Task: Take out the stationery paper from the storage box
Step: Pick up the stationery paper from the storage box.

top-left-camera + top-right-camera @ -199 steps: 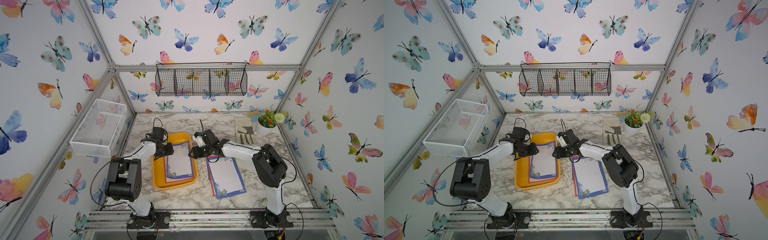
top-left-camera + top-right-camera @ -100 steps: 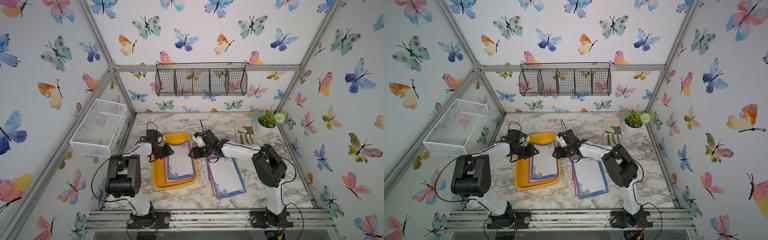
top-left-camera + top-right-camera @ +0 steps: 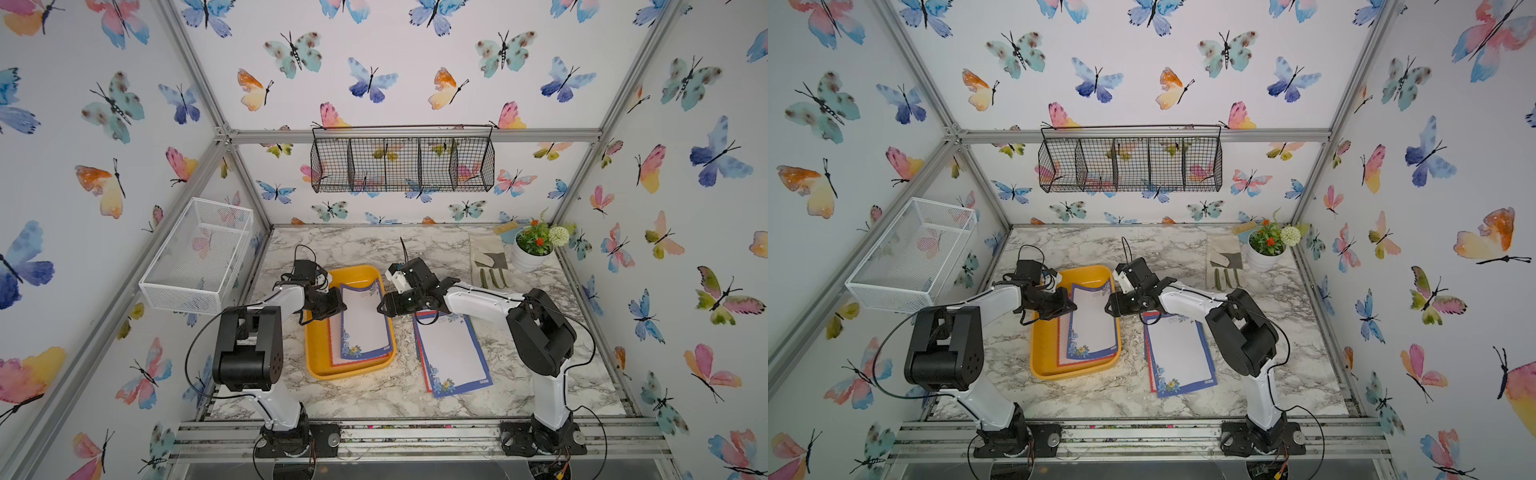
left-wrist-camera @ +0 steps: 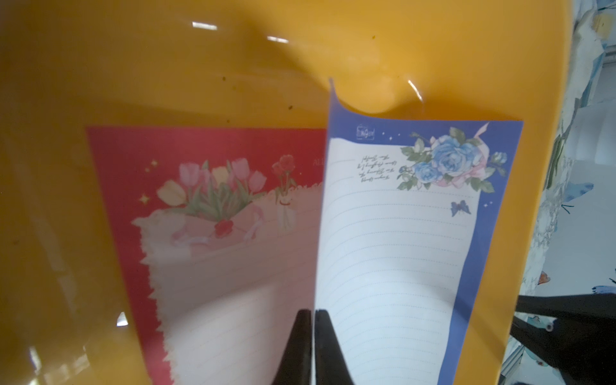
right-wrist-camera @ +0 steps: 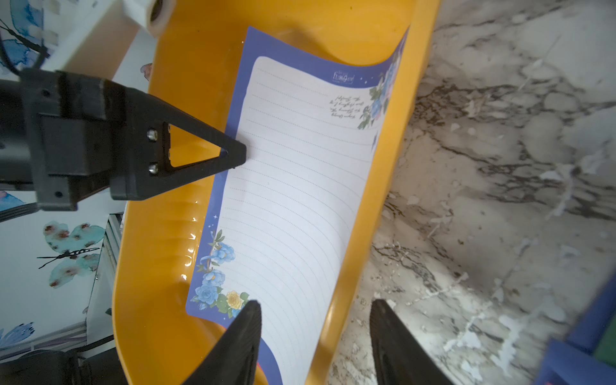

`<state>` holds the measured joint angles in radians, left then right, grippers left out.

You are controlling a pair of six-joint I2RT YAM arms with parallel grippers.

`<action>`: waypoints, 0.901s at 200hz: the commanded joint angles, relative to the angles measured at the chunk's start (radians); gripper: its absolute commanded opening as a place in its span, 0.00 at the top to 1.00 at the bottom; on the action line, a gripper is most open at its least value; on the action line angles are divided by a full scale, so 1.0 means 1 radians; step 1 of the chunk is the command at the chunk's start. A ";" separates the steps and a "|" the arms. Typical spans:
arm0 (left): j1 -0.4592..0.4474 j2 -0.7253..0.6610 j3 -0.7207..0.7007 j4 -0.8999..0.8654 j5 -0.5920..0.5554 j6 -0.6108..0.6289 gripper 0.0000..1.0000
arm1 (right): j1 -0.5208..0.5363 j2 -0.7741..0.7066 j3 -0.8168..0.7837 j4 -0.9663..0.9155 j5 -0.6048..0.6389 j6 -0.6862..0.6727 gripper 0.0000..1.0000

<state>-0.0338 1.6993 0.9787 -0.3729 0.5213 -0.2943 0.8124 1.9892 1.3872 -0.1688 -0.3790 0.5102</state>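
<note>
The yellow-orange storage box (image 3: 318,357) (image 3: 1042,353) lies on the marble between my two arms. In it a blue-bordered sheet of stationery paper (image 3: 363,320) (image 4: 393,253) (image 5: 300,186) lies curled over a red-bordered sheet (image 4: 206,213). My left gripper (image 3: 338,301) (image 3: 1071,307) (image 4: 313,313) is shut on the blue sheet's long left edge, which is raised off the red sheet. At the box's right rim my right gripper (image 3: 380,307) (image 3: 1108,307) (image 5: 315,305) stands open, one finger over the sheet, one over the marble, holding nothing.
A fanned pile of more sheets (image 3: 453,353) lies on the marble to the right of the box. Garden gloves (image 3: 490,262) and a white flower pot (image 3: 532,249) stand at the back right. A white mesh basket (image 3: 199,253) and a black wire basket (image 3: 401,160) hang on the walls.
My left gripper has dipped slightly and closed on the blue sheet's left edge, which now stands lifted. The right arm has hardly moved.
</note>
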 commanded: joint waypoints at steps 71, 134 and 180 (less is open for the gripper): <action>-0.020 -0.308 0.059 -0.052 -0.120 0.053 1.00 | 0.007 -0.188 0.123 -0.094 0.187 -0.106 0.38; -0.211 -0.444 0.303 -0.104 -0.296 0.251 1.00 | 0.005 -0.410 0.092 -0.042 0.372 -0.267 0.28; -0.265 -0.423 0.478 0.052 -0.050 0.331 1.00 | -0.005 -0.584 0.010 0.083 0.424 -0.451 0.17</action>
<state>-0.2928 1.2747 1.3964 -0.4294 0.3084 -0.0414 0.8120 1.4784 1.4490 -0.1795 -0.0097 0.1921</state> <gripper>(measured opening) 0.047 0.806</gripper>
